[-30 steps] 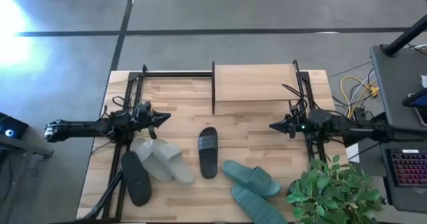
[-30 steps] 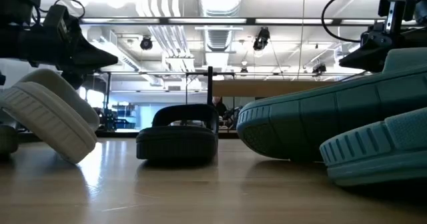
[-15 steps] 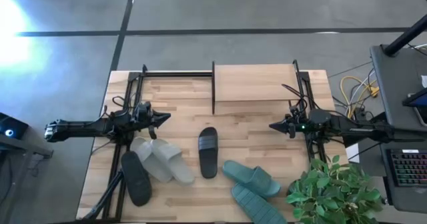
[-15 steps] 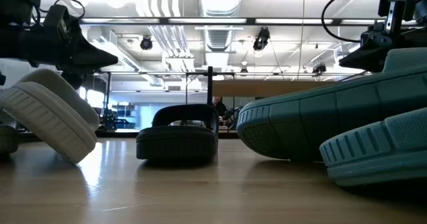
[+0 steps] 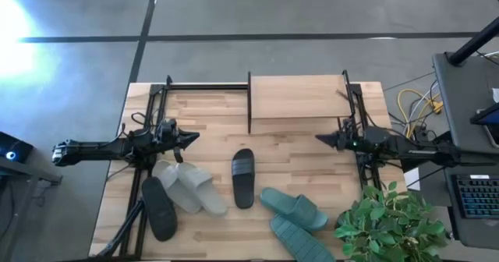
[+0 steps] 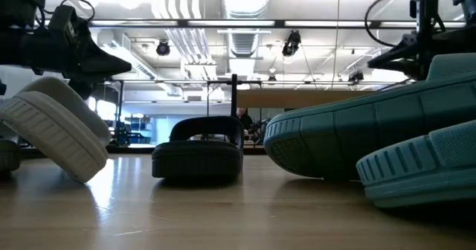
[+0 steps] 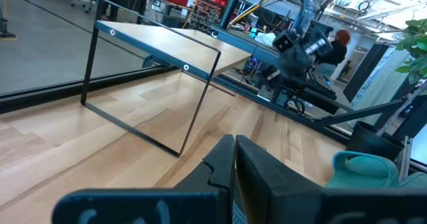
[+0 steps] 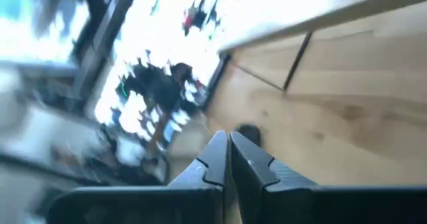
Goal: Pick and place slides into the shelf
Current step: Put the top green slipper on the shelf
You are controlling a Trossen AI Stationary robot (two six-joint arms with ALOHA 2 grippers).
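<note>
From above, the shelf [image 5: 298,97] stands at the back of the worktop [image 5: 203,114]. All six slides lie out in front: two grey slides [image 5: 189,185], a black slide [image 5: 158,207] beside them, another black slide [image 5: 243,178] in the middle, two teal slides [image 5: 293,209] on the right. The left claw [image 5: 195,136] and the right claw [image 5: 318,139] are pinched shut, holding nothing.

From the low view, a teal slide [image 6: 372,135] looks big.

From the left wrist, the shelf [image 7: 160,44] is ahead. The right wrist view is blurry; it may show a black slide [image 8: 248,132].

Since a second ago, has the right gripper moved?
Yes. The right gripper has shifted slightly toward the shelf in the high view, shut and empty.
</note>
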